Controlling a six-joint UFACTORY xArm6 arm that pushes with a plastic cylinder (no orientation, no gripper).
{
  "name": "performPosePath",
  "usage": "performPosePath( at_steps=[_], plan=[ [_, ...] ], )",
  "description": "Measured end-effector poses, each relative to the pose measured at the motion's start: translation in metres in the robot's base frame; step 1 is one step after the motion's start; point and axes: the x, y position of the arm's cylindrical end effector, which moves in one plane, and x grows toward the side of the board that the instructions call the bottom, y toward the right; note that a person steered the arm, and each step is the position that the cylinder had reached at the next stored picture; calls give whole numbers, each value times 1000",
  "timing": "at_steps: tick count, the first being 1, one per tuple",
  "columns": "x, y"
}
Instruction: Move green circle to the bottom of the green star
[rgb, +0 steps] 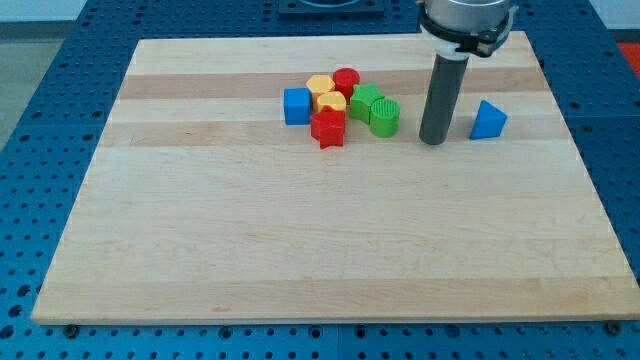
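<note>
Near the top centre of the pale wooden board (300, 230) sits a tight cluster of small plastic blocks: a blue cube (296, 105) at its left, a yellow block (324, 94) of rounded shape, a red cylinder (346, 80) at the view's top, a red star (327, 127) at the view's bottom, and the green star (364, 101) on the cluster's right side. The green circle (384, 116), a short ribbed green cylinder, rests against the green star's lower-right edge, touching it, so it lies more to the star's right than squarely beneath it. The arm's dark straight rod stands upright, and the tip (432, 141) rests on the board just to the right of the green circle, apart from it, with a strip of bare wood between them; a blue triangular block (487, 120) sits a little farther to the view's right. The rod carries no jaws, so there is nothing to open or close, and at this moment it touches no block. Judging by the layout, the push that brings the circle to the star looks largely done, and the step in hand is fine placement. A next move would likely call for bringing the tip round to the circle's upper-right side and nudging it gently down and leftward, without driving it into the red star or disturbing the cluster.
</note>
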Motion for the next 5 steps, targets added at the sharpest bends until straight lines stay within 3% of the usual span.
performPosePath(
  at_steps=[2, 5],
  plan=[
    [-32, -7],
    [-30, -30]
  ],
)
